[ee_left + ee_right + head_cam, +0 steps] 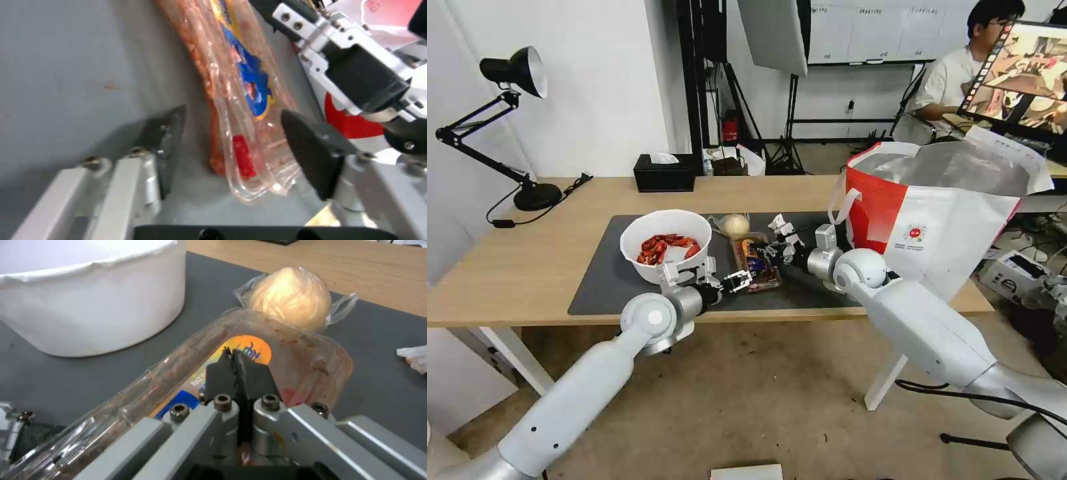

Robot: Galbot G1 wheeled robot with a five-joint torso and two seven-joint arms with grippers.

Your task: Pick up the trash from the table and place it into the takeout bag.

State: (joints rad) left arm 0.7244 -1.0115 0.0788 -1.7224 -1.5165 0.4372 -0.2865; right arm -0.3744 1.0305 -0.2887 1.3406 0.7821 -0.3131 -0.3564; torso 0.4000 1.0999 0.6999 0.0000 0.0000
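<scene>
The clear clamshell box (758,264) with red bits lies on the dark mat (602,283) of the table (520,267). My left gripper (240,143) is open, its fingers (165,133) on either side of the clamshell box's (240,86) near end. My right gripper (236,361) is shut, its tips right at the lid of the clamshell box (307,353). The white bowl (665,241) of crayfish shells stands to the left. Behind the box lie the wrapped bun (291,296) and the crumpled tissue (413,356). The takeout bag (944,213) stands open at the right.
A black desk lamp (514,73) is at the table's back left and a black tissue box (664,172) at the back middle. Both arms crowd the mat's middle. The right gripper (356,66) hangs just beyond the left one.
</scene>
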